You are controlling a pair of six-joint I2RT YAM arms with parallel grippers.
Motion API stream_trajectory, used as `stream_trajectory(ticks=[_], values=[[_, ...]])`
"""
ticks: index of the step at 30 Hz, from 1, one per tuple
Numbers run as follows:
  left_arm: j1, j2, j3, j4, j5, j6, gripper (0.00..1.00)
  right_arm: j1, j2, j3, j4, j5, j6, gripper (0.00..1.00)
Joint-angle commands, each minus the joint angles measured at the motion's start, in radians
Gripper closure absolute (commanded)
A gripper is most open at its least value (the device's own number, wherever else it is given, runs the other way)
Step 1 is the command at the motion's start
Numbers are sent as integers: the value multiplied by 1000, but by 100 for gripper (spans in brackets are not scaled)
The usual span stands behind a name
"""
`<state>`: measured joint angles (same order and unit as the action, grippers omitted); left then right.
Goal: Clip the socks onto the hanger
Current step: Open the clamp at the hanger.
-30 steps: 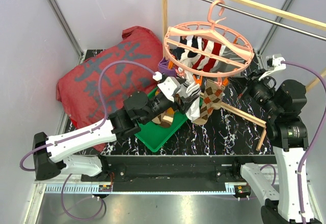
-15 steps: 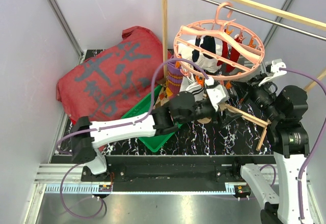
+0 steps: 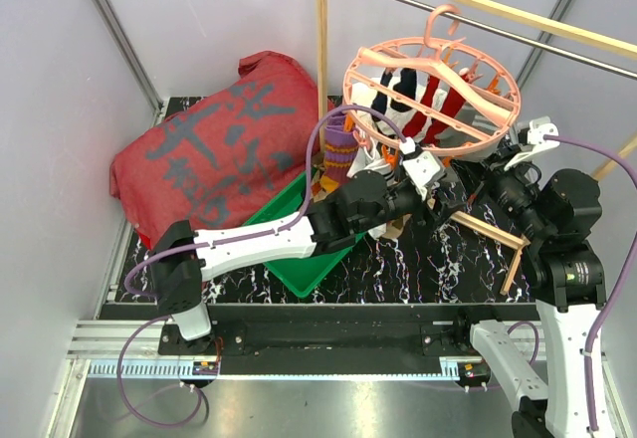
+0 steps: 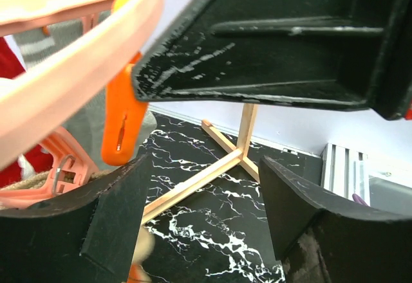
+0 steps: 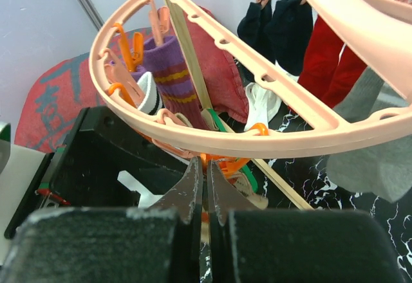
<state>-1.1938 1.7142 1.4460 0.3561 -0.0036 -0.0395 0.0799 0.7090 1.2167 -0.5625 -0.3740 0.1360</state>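
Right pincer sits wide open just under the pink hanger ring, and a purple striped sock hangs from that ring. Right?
No: the right pincer is shut, fingers pressed together, as the right wrist view shows. The rest holds: it sits just under the hanger ring, and the purple striped sock hangs from it.

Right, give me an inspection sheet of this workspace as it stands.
Surface: black marbled tabletop, with wooden feet of the rail frame lying on it.
Job's things: pink hanger hooked on the frame; purple-striped sock, navy socks, red socks and grey sock hang from it.
Clutter: red cloth at left rear, green tray beside it.
Grippers: left gripper open beside an orange clip under the ring; right gripper shut below the rim.
Cables: purple cable arcs up near the ring.
Surroundings: grey walls.
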Motion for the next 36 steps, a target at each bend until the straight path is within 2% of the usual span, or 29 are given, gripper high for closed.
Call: stream_trajectory(ticks=[1,18,28,33,36], values=[[45,-1,8,124,-7,-2,27,12,-3,17,-2,-5,-3,100],[89,-7,-59,211,1,52,30,20,-9,32,-7,-5,-3,100],[88,-5,-52,285,86,55,48,21,-2,30,-5,-20,16,99],[88,-7,-50,291,105,50,63,21,-5,26,-5,-29,30,99],[82,-14,-56,291,109,47,74,21,-8,27,-7,-26,39,92]])
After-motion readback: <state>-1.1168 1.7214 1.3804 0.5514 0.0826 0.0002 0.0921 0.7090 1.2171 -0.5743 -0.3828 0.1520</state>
